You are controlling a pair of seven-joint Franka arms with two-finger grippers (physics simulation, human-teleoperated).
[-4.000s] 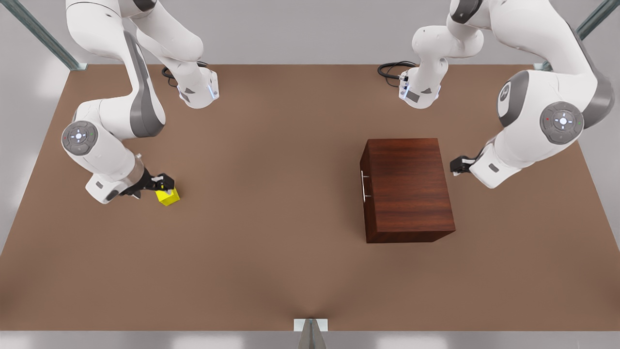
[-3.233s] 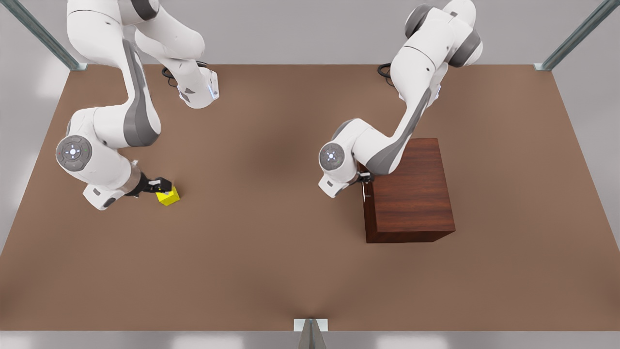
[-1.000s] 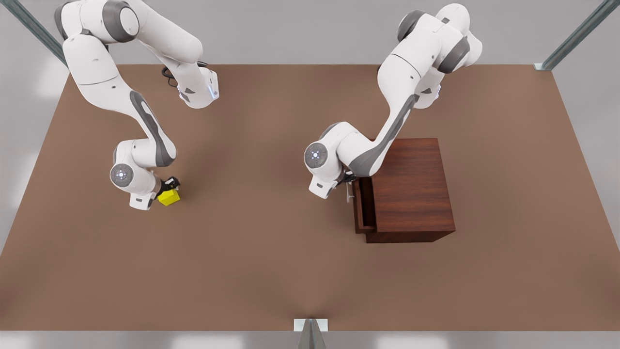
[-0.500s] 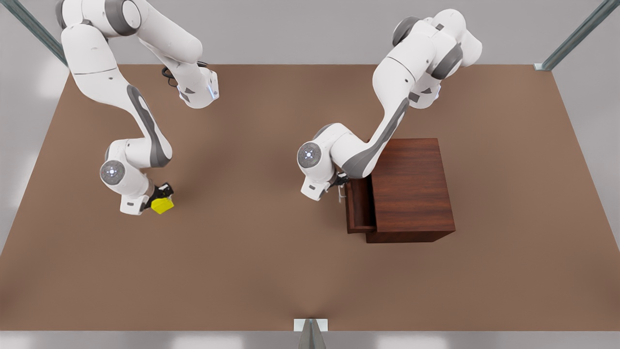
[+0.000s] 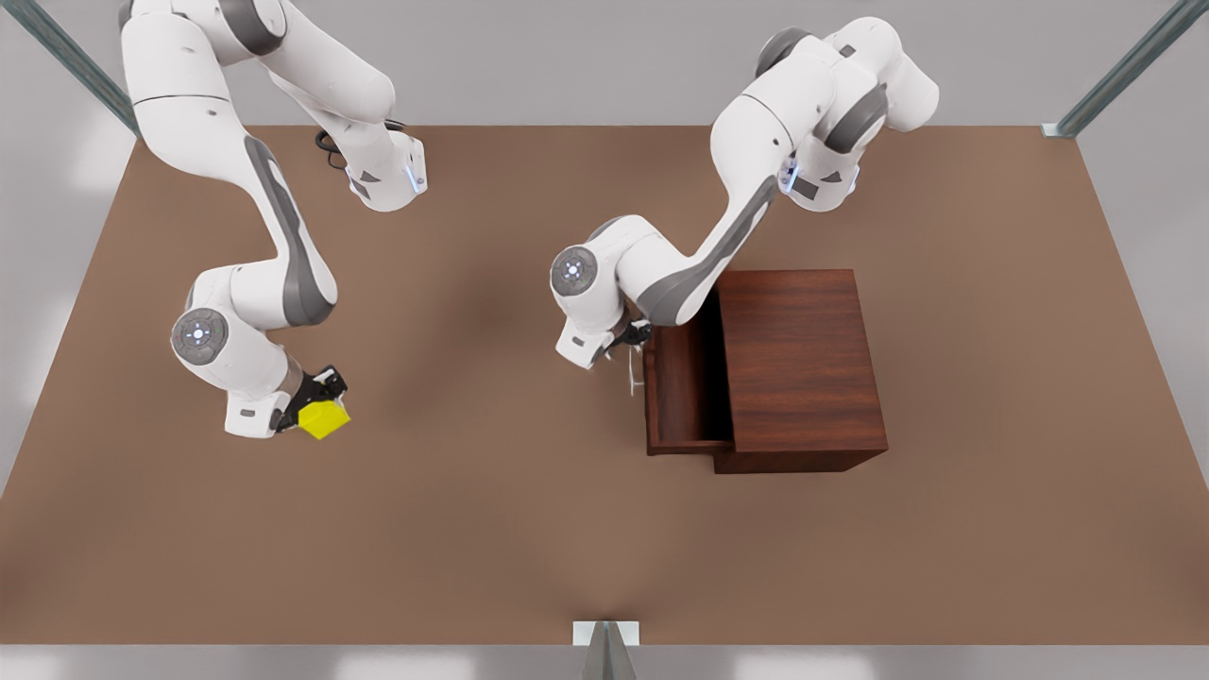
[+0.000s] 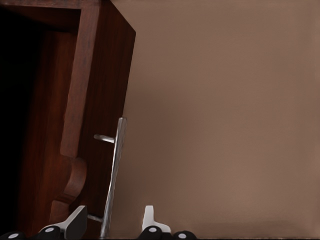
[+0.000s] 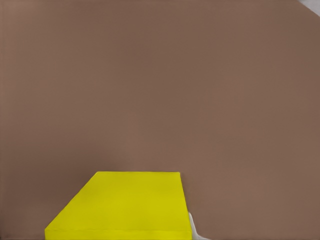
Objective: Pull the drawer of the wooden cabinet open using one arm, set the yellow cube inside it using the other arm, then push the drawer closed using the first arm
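front view is showing the wooden cabinet point(image 5: 801, 368) sitting on the brown table point(image 5: 529, 529), and everything here is placed from that cabinet. the drawer point(image 5: 682, 387) is standing pulled out of the cabinet's side that faces the front view's left, its dark hollow lying open to the camera. the silver bar handle point(image 5: 632, 372) is sitting on the drawer's front panel, on the face turned away from the cabinet.

the left gripper point(image 5: 630, 342) is sitting right at that handle, just off the drawer front, with its white arm arching over the cabinet's far corner. left wrist view is showing the left gripper's fingers point(image 6: 77, 221) straddling the handle point(image 6: 113, 175), one on each side of the bar, open around it as far as the picture is telling; the drawer front point(image 6: 90, 125) is rising beside them, tilted in that view, with the dark inside of the drawer next to it.

the right gripper point(image 5: 321, 401) is hanging well away from the cabinet, toward the front view's left, and it is clamping the yellow cube point(image 5: 323, 419) between its black fingers. the cube is sitting turned at an angle in that grip; whether it is touching the table i cannot tell. right wrist view is showing the yellow cube point(image 7: 125, 205) close up against bare table, with a pale fingertip point(image 7: 194, 231) pressing at its edge.
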